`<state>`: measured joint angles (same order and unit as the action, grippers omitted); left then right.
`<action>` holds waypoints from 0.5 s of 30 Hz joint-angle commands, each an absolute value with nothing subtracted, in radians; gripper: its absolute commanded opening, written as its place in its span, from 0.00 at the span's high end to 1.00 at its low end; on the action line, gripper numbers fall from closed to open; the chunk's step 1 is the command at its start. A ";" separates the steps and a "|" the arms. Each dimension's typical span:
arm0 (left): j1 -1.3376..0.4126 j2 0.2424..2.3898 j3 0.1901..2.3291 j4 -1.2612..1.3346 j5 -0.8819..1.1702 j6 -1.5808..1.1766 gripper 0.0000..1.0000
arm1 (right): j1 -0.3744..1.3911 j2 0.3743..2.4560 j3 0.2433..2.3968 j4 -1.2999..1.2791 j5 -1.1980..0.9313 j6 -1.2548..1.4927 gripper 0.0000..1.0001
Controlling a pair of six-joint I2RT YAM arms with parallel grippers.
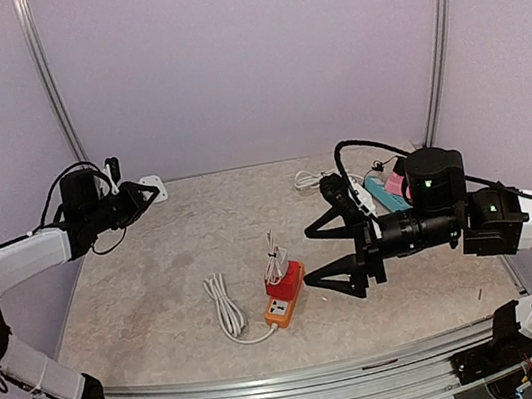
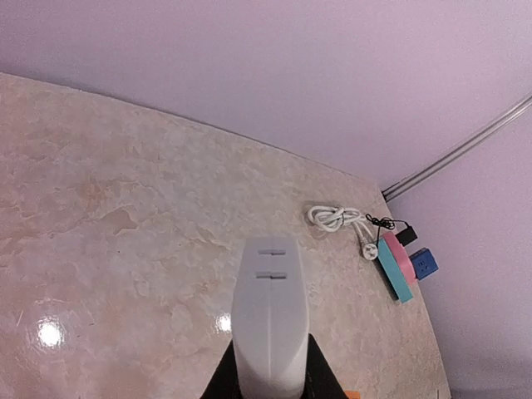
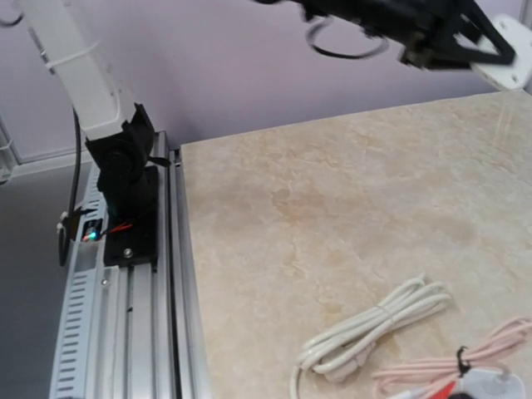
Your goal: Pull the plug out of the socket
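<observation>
An orange power strip [image 1: 285,305] lies on the table near the middle front. A red plug block [image 1: 285,282] sits in it, with a tied white cord [image 1: 275,256] on top. My right gripper [image 1: 324,255] is open wide, hovering just right of the strip and apart from it; its fingers do not show in the right wrist view. My left gripper [image 1: 140,197] is raised at the far left and shut on a white two-slot adapter [image 1: 152,188]. The adapter [image 2: 268,307] fills the left wrist view between the black fingers [image 2: 320,378].
A coiled white cable [image 1: 226,307] lies left of the strip and shows in the right wrist view [image 3: 378,332]. At the back right are teal [image 2: 392,276] and pink [image 2: 401,256] strips, a blue cube [image 2: 424,263], a black adapter [image 2: 406,234] and a white cord [image 2: 337,218].
</observation>
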<state>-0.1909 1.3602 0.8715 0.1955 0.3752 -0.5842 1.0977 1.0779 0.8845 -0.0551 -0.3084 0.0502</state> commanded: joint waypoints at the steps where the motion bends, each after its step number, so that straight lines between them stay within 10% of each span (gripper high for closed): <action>1: -0.150 1.573 1.014 0.178 0.471 -0.630 1.00 | 1.079 1.076 0.863 -0.058 -0.295 0.060 0.07; 15: -0.121 2.086 1.420 0.031 0.485 -0.635 0.99 | 1.053 1.064 0.822 -0.056 -0.289 0.071 0.07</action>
<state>-0.1333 2.0079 1.3300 0.1043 0.4641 -0.6308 1.0634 1.0760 0.8433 -0.0559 -0.2966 0.0647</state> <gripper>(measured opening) 0.165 0.927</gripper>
